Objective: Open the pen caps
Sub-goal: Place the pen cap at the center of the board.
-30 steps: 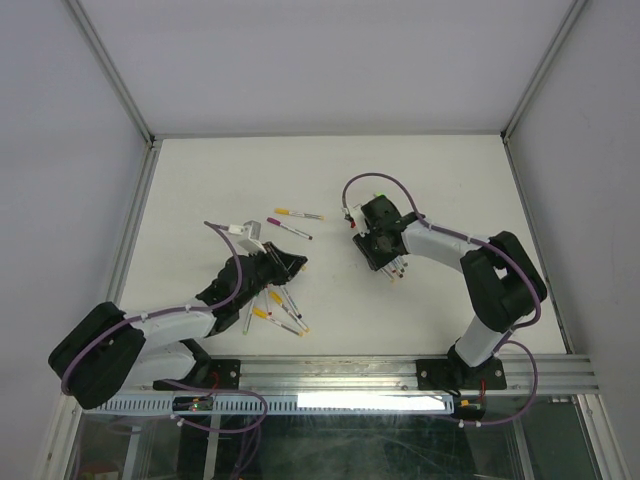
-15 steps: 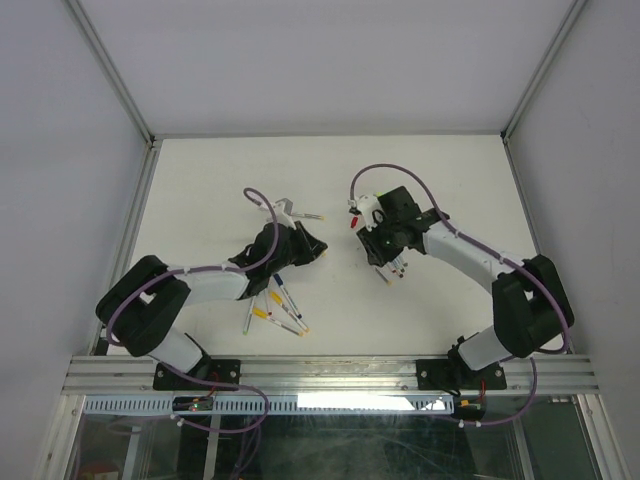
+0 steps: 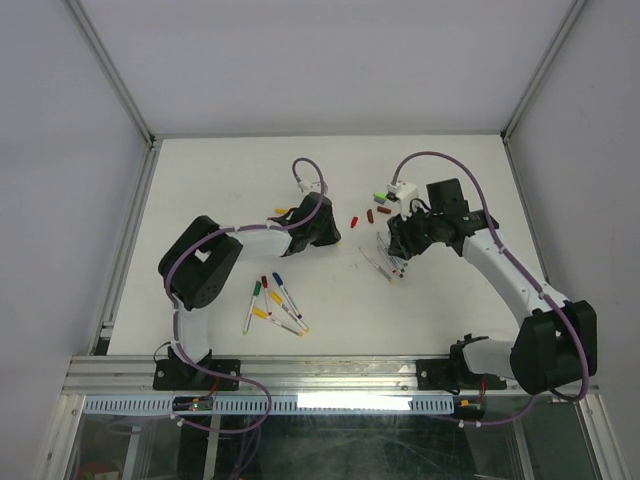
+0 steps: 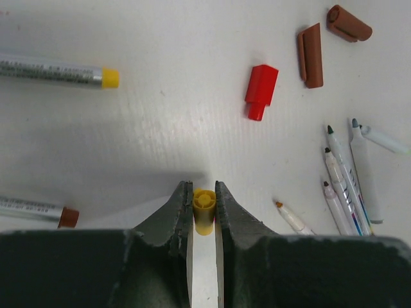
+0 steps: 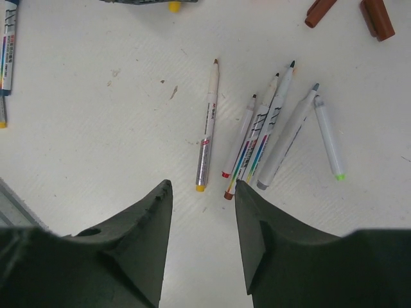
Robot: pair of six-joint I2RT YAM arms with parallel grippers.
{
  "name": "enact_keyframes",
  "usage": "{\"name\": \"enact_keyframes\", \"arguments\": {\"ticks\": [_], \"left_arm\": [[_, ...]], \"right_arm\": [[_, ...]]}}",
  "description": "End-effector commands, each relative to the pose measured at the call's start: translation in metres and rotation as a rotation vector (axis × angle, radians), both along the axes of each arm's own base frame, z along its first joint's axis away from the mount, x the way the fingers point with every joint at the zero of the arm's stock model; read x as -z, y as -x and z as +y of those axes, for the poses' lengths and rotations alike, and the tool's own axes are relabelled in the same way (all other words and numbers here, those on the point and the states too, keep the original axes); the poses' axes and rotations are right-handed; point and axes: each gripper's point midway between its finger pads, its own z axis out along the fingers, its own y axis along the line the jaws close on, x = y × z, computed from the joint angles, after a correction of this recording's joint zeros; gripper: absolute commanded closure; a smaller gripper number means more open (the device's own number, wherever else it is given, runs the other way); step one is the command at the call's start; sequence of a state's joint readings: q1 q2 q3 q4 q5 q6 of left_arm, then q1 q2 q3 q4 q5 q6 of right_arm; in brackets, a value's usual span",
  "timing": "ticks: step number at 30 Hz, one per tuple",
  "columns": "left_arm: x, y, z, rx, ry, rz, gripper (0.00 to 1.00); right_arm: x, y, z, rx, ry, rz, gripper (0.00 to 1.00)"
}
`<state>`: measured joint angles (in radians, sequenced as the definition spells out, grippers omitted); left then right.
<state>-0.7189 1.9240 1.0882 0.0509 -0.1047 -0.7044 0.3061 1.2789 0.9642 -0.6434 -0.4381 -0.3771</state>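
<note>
Since both arms shifted right, left jaws pinching yellow cap [image 4: 204,215], right jaws parted, empty, above uncapped pens [image 5: 270,123]

The table [image 3: 220,180] looks like white matt board, finely grained, with a few small dark marks. The yellow cap [image 4: 204,210], the red cap [image 4: 261,91] and the two brown-red caps [image 4: 311,54] are smooth plastic with a soft shine. The left fingers [image 4: 164,224] and the right fingers [image 5: 138,224] are dark matt plastic, rough at their edges. The rail [image 3: 330,372] along the near edge of the table is pale brushed metal.
</note>
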Motion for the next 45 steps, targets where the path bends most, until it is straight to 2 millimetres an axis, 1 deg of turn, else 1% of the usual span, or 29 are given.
{"name": "enact_keyframes", "arguments": {"ticks": [1, 4, 8, 12, 15, 18, 20, 24, 26, 28, 30, 31, 33, 36, 39, 40, 42, 43, 45], "left_arm": [[-0.006, -0.020, -0.005, 0.009, -0.074, -0.027, 0.85], [-0.004, -0.029, -0.004, -0.007, -0.104, -0.037, 0.80], [0.000, -0.038, -0.005, -0.024, -0.130, -0.040, 0.77], [0.003, -0.043, -0.011, -0.017, -0.138, -0.029, 0.75], [-0.001, -0.044, -0.013, -0.015, -0.128, -0.031, 0.68], [-0.015, -0.045, -0.015, -0.012, -0.110, -0.052, 0.66], [-0.028, -0.045, -0.016, -0.005, -0.093, -0.070, 0.64], [-0.065, -0.042, -0.019, 0.023, -0.043, -0.122, 0.61], [-0.084, -0.036, -0.018, 0.052, -0.017, -0.157, 0.60], [-0.100, -0.028, -0.016, 0.084, 0.014, -0.206, 0.57], [-0.112, -0.017, -0.012, 0.118, 0.046, -0.250, 0.51], [-0.117, -0.010, -0.009, 0.136, 0.061, -0.272, 0.51], [-0.126, 0.003, -0.003, 0.166, 0.086, -0.310, 0.50], [-0.133, 0.023, 0.012, 0.179, 0.112, -0.355, 0.46], [-0.146, 0.043, 0.027, 0.189, 0.147, -0.408, 0.44], [-0.149, 0.049, 0.033, 0.189, 0.158, -0.421, 0.42], [-0.151, 0.062, 0.044, 0.186, 0.175, -0.442, 0.41], [-0.157, 0.069, 0.050, 0.181, 0.189, -0.459, 0.37], [-0.158, 0.078, 0.061, 0.164, 0.199, -0.471, 0.33]], "right_arm": [[-0.014, 0.000, -0.001, -0.015, -0.043, -0.051, 0.54], [-0.014, 0.000, -0.003, -0.009, -0.046, -0.052, 0.53], [-0.016, -0.001, -0.006, 0.001, -0.047, -0.060, 0.53], [-0.016, -0.001, -0.008, 0.005, -0.047, -0.061, 0.53], [-0.016, -0.001, -0.009, 0.008, -0.048, -0.064, 0.53], [-0.017, -0.001, -0.009, 0.008, -0.050, -0.066, 0.52], [-0.018, -0.001, -0.009, 0.007, -0.052, -0.068, 0.52], [-0.020, 0.001, -0.008, -0.004, -0.059, -0.075, 0.52], [-0.022, 0.002, -0.008, -0.012, -0.063, -0.080, 0.52], [-0.023, 0.003, -0.008, -0.017, -0.064, -0.087, 0.52], [-0.024, 0.005, -0.007, -0.027, -0.070, -0.095, 0.52], [-0.025, 0.006, -0.006, -0.034, -0.076, -0.097, 0.52], [-0.027, 0.008, -0.005, -0.044, -0.085, -0.102, 0.51], [-0.031, 0.010, -0.003, -0.060, -0.098, -0.114, 0.51], [-0.035, 0.014, 0.000, -0.083, -0.115, -0.126, 0.51], [-0.037, 0.015, 0.001, -0.092, -0.123, -0.131, 0.51], [-0.041, 0.018, 0.004, -0.111, -0.139, -0.142, 0.51], [-0.044, 0.019, 0.006, -0.121, -0.150, -0.151, 0.51], [-0.049, 0.022, 0.009, -0.142, -0.171, -0.167, 0.51]]}}
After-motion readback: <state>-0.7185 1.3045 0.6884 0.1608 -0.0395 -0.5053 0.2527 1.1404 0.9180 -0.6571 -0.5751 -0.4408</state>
